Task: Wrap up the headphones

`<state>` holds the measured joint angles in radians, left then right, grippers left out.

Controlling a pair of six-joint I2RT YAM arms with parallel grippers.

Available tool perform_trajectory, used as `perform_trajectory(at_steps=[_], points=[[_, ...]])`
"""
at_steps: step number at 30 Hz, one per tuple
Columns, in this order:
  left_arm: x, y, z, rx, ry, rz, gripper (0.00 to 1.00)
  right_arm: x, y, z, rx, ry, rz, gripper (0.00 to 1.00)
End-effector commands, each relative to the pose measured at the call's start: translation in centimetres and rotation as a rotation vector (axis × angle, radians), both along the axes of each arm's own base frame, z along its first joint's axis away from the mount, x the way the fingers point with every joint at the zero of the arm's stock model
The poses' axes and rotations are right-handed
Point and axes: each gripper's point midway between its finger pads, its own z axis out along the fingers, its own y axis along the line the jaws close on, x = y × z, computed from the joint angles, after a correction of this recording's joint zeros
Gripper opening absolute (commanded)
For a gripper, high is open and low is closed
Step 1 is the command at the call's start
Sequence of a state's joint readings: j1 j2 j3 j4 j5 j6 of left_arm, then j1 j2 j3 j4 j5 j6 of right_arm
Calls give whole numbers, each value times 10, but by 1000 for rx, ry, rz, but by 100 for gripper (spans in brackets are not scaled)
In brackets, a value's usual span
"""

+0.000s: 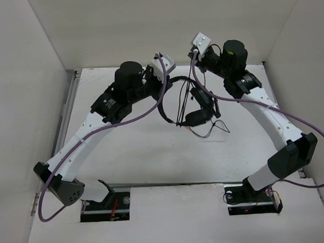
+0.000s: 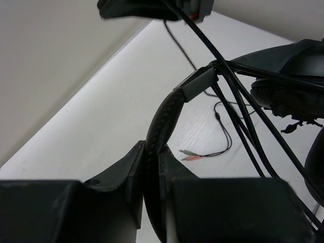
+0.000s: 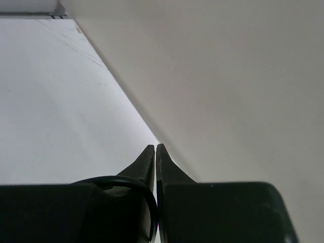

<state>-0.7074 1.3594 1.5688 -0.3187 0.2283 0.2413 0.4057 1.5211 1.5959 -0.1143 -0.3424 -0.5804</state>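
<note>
The headphones (image 1: pixel 196 115) are seen hanging just above the centre of the top view, between the two arms, while the pink and green plugs (image 2: pixel 190 155) lie on the table (image 2: pixel 116 101) at mid-frame in the left wrist view. The left gripper (image 2: pixel 151 152) is clamped tight on the padded headband (image 2: pixel 164 119). The right gripper (image 3: pixel 155 148) is closed to a hairline slit, and the cord (image 3: pixel 126 180) appears to be pinched low between its fingers. The set is judged light. The headband is likely springy and firm enough to be held as an anchor, whereas the cord is limp, thin and easily tangled or slipped. It is best taken near its free length. No brand, label or writing can be read.
</note>
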Motion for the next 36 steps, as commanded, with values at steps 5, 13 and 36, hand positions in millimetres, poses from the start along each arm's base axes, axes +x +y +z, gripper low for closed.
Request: perform_trajectory(at_steps=[5, 13, 36], points=[[-27, -12, 64, -152, -38, -111, 0, -6, 19, -11, 94, 112, 86, 10], [-16, 12, 108, -261, -68, -41, 0, -39, 36, -39, 285, 403, 291, 15], [57, 127, 221, -636, -252, 485, 0, -165, 109, -52, 667, 928, 820, 42]])
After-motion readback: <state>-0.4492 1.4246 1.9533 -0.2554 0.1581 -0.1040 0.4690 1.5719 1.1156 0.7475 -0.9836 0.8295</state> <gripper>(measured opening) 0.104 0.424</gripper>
